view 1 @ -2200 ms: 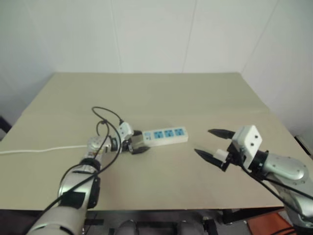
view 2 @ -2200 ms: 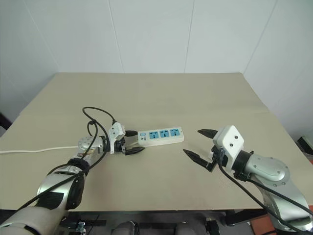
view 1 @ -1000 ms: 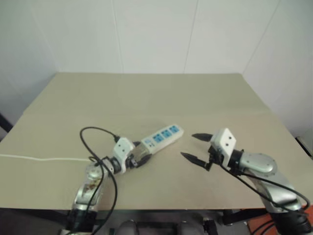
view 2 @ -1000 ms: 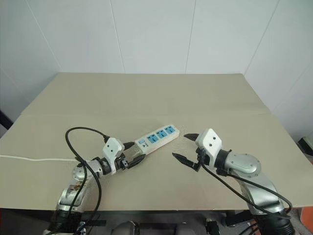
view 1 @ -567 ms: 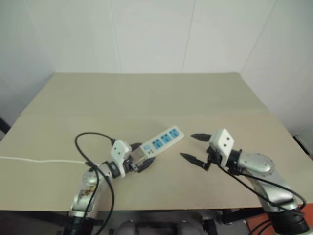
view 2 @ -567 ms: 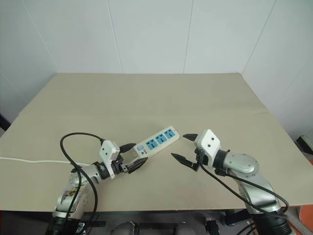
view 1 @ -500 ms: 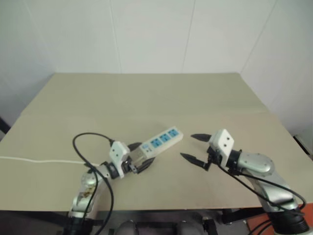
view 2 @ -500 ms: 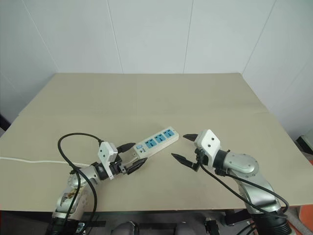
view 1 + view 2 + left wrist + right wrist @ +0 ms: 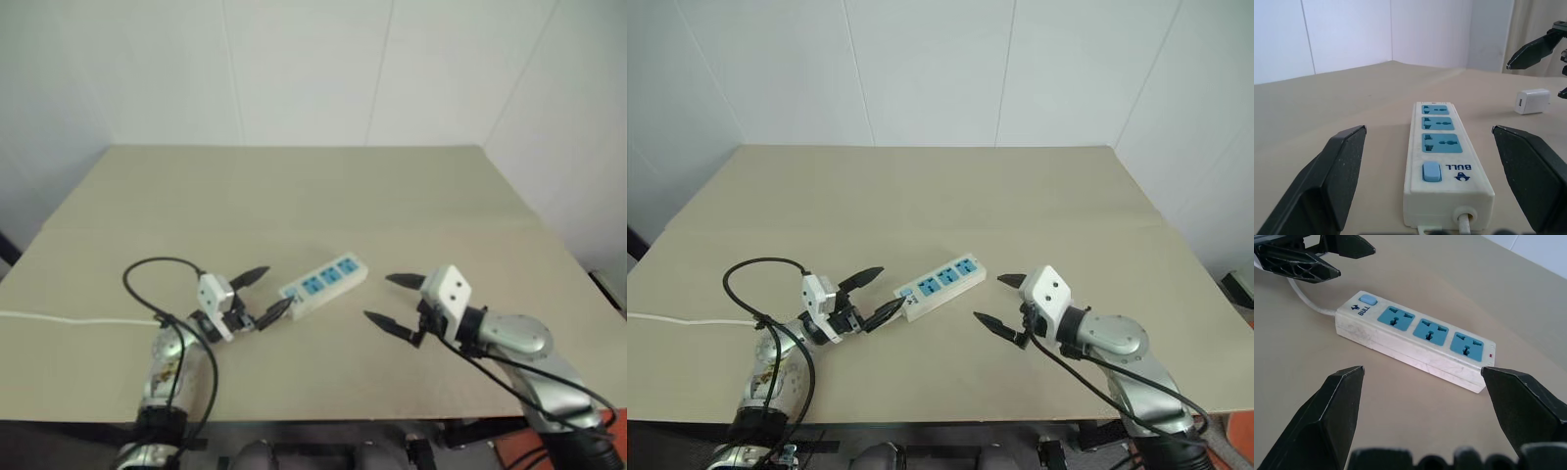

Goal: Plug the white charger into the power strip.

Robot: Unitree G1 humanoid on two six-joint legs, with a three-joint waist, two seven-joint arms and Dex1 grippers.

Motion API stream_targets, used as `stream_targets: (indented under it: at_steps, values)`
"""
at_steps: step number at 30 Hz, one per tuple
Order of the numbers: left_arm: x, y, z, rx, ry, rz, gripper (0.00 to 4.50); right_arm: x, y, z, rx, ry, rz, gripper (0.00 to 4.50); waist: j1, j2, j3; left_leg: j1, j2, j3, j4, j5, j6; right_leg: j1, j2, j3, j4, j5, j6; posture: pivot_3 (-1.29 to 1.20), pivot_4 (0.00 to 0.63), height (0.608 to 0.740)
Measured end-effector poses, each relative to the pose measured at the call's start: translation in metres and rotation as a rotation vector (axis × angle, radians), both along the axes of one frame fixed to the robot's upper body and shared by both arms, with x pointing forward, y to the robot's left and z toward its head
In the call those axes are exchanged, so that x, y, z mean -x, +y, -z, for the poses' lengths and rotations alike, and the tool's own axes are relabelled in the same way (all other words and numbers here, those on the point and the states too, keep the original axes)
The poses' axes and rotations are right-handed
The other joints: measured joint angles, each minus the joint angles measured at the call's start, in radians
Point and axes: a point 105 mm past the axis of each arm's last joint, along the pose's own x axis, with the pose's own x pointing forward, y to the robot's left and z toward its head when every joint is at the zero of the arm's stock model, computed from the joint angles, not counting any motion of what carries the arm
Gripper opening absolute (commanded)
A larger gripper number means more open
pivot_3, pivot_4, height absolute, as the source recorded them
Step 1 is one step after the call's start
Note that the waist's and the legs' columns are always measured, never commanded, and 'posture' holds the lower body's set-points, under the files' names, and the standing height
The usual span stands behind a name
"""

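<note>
Left fingers (image 9: 1347, 161): spread, empty, at the cord end of the power strip (image 9: 1441, 161). Right fingers (image 9: 1337, 406): spread, empty, facing its side. White charger (image 9: 1533, 101): on worktop (image 9: 921, 196) near the right gripper; likely light, rigid, smooth; grip flat sides, prongs free.

Glossy white plastic power strip (image 9: 1444, 169) on matt beige table (image 9: 1352, 107)
</note>
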Motion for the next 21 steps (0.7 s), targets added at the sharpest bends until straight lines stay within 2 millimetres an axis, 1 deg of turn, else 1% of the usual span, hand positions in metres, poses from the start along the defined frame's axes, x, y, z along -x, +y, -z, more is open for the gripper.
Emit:
stream_targets:
  at_steps: [4,9,14,21]
  values:
    - [0.004,-0.007,0.01,0.0,0.036,0.063,4.49,0.002,-0.003,-0.002,0.001,-0.014,0.021,4.5,-0.003,0.0,0.0,0.001,0.0,0.0,0.0,0.0,0.0,0.0,0.0,0.0,0.0,0.0,0.001,0.0,0.15,0.74]
    - [0.002,-0.009,0.026,-0.024,0.071,0.036,4.49,0.002,-0.007,-0.006,-0.004,-0.03,0.045,4.5,-0.003,0.0,0.0,0.001,0.0,0.0,0.0,0.0,0.0,0.0,0.0,0.0,0.0,-0.001,0.001,0.0,0.15,0.74]
    - [-0.004,-0.007,0.026,-0.04,0.044,0.013,4.49,0.003,-0.006,-0.007,-0.005,-0.036,0.044,4.5,-0.003,0.0,0.0,0.002,0.0,0.0,0.0,0.0,0.0,0.001,0.0,0.0,0.0,-0.001,0.002,0.0,0.15,0.74]
    - [-0.005,-0.009,0.026,-0.033,0.048,0.032,4.49,0.004,-0.007,-0.006,-0.004,-0.027,0.051,4.5,-0.001,0.0,0.0,0.002,0.0,0.0,0.0,0.0,0.0,0.001,0.0,0.0,0.0,-0.001,0.002,0.0,0.15,0.74]
